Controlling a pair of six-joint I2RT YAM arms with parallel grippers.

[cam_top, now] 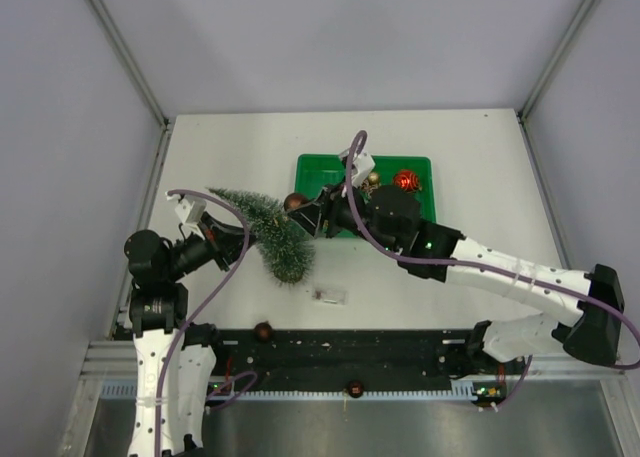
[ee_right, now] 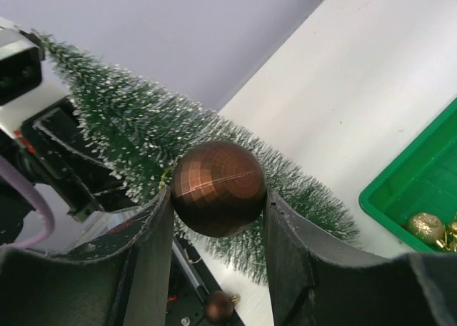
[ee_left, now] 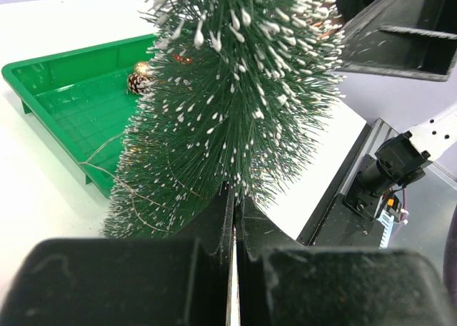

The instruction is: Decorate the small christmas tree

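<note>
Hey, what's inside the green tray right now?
A red ornament, a gold ball and a pinecone lie in the green tray. The right arm covers its near part from above, so anything there is hidden.

The tree [cam_top: 268,232] is dark green, its bristles flecked with white tips. The ball [ee_right: 218,188] is glossy brown with a faceted mirror pattern. The tray [ee_left: 64,90] is bright green with a gridded floor, holding a red bauble [cam_top: 405,180] and glittery gold baubles [ee_right: 426,228].
</note>
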